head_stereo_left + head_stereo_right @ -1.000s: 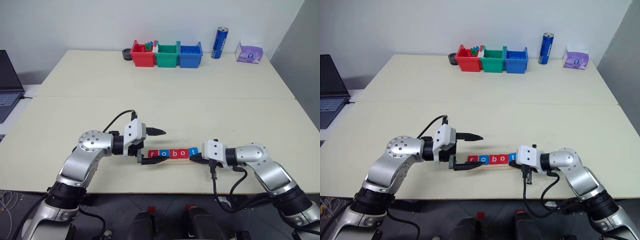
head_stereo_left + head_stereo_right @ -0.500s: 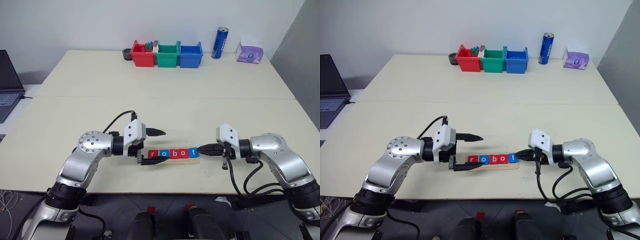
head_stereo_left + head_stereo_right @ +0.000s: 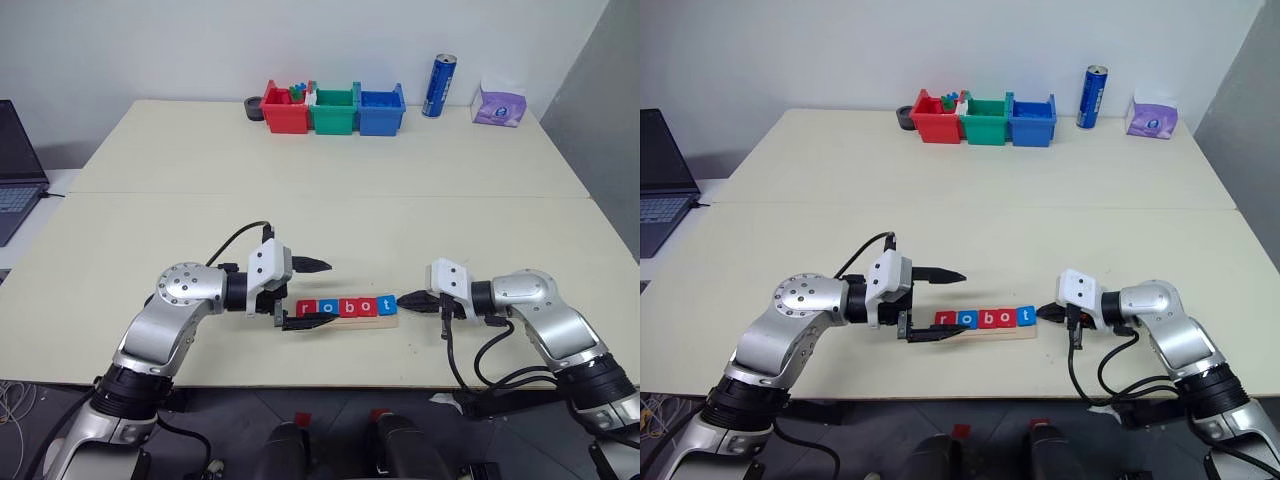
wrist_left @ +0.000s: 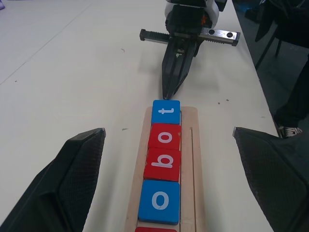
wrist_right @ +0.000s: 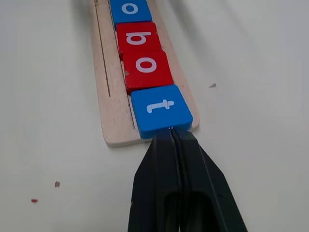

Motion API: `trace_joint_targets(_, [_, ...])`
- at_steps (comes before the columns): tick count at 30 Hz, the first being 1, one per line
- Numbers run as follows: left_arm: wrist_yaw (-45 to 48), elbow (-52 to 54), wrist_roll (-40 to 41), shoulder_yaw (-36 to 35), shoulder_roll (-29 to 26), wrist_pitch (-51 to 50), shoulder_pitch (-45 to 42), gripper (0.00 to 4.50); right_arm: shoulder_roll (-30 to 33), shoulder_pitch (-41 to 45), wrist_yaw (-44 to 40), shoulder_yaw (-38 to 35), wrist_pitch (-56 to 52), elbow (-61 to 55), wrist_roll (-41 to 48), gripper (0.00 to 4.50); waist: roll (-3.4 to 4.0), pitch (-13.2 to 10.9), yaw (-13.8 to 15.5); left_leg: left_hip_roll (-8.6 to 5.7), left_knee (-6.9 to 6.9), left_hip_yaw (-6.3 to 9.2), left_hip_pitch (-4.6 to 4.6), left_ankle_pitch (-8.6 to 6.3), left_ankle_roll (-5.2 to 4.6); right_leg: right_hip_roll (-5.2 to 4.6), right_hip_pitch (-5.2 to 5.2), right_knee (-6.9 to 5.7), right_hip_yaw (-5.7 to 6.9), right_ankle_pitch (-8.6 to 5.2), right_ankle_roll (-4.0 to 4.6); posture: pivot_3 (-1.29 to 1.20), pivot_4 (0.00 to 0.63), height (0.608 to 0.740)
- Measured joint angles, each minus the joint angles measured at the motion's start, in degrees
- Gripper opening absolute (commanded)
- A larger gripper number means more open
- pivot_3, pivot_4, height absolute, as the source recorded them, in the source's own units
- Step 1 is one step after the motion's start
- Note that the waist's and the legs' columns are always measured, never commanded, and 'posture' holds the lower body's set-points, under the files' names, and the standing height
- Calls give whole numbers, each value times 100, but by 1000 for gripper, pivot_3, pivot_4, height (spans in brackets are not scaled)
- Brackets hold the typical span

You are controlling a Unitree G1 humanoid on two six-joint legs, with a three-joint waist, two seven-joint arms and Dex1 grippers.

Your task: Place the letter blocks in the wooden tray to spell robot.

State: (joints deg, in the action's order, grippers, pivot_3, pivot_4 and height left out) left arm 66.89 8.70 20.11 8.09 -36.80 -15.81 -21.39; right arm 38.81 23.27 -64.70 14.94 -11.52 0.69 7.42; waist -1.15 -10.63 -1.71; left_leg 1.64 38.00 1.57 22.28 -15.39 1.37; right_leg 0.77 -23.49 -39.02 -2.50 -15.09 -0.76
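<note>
Five letter blocks (image 3: 345, 306) sit in the wooden tray (image 3: 389, 321), spelling robot. The right gripper (image 5: 171, 133), fingers pressed together, touches the blue t block (image 5: 161, 110); the left gripper (image 3: 308, 293) is spread around the tray's left end.

The laptop (image 3: 18, 168) was cut off by the left edge of the frame. In the left wrist view, the first red block (image 4: 155, 229) was cropped at the bottom edge, its letter unseen. Small items in the red bin (image 3: 285, 110) were too small to identify.
</note>
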Motion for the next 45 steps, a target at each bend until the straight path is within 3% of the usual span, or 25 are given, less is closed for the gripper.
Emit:
trace_joint_targets(21, [-104, 0, -1, 0, 0, 1, 1, 4500, -276, 36, 63, 90, 103, 16, -213, 45, 0, 0, -1, 0, 0, 0, 0, 0, 0, 0, 0, 0, 0, 7, 12, 0, 150, 740])
trace_joint_targets(24, [-128, 7, 26, -62, -16, -63, 47, 4500, -258, 33, 75, -4, -255, -141, -89, 45, 0, 0, -5, 1, 0, 0, 0, 0, 0, 0, 0, -1, -1, 7, 12, 0, 150, 740])
trace_joint_targets(28, [-284, 160, 174, -408, -374, -545, 375, 4500, 95, -13, -12, -365, -1040, -911, 382, 928, 0, 0, -12, 3, -2, 6, 0, 0, 0, 0, -2, -1, 2, 6, 11, 0, 150, 740])
trace_joint_targets(34, [-438, 802, 469, -1234, -1191, -1340, 1675, 4500, 594, -514, 43, -643, -2001, -1989, 811, 3105, 0, 0, -11, 12, -7, 13, 0, 0, 0, -7, -2, 0, 0, -9, -7, 0, 150, 740])
trace_joint_targets(38, [-548, 1183, 528, -1515, -1358, -1524, 2176, 4500, 571, -724, 329, -690, -2526, -2482, 1045, 4473, 0, -1, 14, 11, -3, 14, -3, 0, 1, -12, 5, 0, 1, -11, -11, 0, 150, 740])
trace_joint_targets(45, [-769, 1319, 535, -1566, -1361, -1496, 2289, 4500, 571, -964, 628, -682, -2710, -2666, 1090, 4473, -1, -1, 15, 6, -3, 0, -5, 0, 1, -17, 4, 2, 1, -12, -13, 0, 150, 740])
